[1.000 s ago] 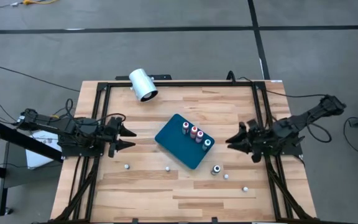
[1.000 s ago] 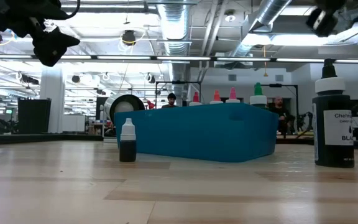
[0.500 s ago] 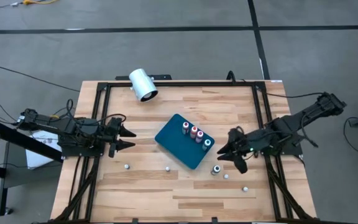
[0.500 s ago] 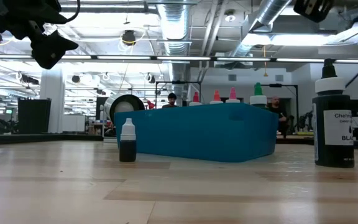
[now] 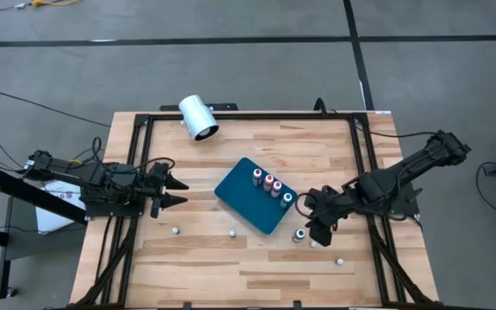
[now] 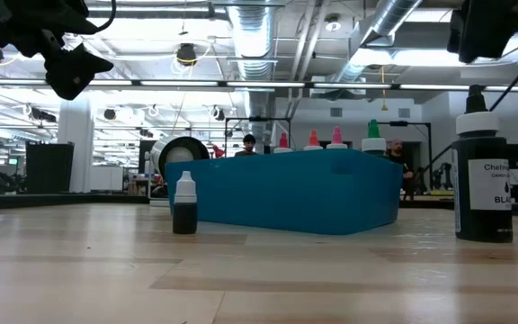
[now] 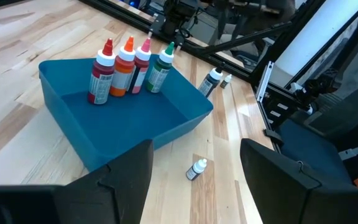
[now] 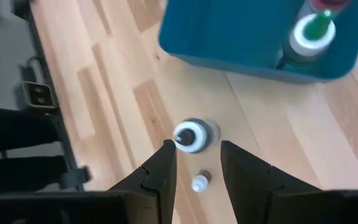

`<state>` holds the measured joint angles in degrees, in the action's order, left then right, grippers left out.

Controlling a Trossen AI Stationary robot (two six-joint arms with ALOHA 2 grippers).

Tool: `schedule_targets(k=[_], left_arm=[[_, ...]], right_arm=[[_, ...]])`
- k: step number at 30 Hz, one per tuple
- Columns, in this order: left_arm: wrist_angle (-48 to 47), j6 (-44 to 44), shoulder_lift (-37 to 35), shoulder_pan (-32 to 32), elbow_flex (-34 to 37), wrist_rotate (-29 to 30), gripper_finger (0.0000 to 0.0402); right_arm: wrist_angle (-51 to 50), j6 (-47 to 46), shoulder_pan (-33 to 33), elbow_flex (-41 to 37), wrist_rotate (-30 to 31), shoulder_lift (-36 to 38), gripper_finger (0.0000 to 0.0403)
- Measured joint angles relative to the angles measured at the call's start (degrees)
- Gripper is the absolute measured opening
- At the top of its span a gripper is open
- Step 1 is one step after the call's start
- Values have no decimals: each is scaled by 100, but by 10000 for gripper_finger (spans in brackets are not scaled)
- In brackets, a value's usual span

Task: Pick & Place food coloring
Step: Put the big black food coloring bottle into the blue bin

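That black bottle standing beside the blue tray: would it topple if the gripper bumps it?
Probably: the black bottle stands tall on a narrow base, so a high nudge may tip it. Once down, its round body would likely roll. It looks small, so probably light.

Wood-plank table (image 5: 205, 258) in a black frame. On it: teal tray (image 5: 246, 200) mid-table (set diagonally), white cylinder (image 5: 198, 117) lying at the far edge, black-labelled bottle (image 5: 300, 234) just beside the tray, four small bottles (image 5: 232, 232) scattered along the near side.

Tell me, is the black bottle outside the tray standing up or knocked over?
Standing up. The black bottle sits upright on the table, cap on top, beside the teal tray.
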<state>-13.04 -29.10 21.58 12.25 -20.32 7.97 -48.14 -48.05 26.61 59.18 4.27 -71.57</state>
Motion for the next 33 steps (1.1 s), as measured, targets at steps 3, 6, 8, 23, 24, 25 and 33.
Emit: schedule_targets(k=[3,6,8,23,24,25,33], left_arm=[[0,0,0,0,0,0,233],[2,2,0,0,0,4,233],[2,2,0,0,-2,5,233],[2,11,0,-2,-2,26,233],[2,11,0,-1,-2,24,233],[2,12,0,-2,-2,24,233],[0,13,0,0,-2,24,233]], right_arm=[[1,32,1,0,15,-62,114],[3,45,-2,0,15,-89,114],[30,43,-2,2,13,-89,114],[44,43,-51,2,26,-95,114],[55,43,-50,2,20,-95,114],[67,43,-50,2,19,-95,114],[65,4,-50,0,-17,-95,114]])
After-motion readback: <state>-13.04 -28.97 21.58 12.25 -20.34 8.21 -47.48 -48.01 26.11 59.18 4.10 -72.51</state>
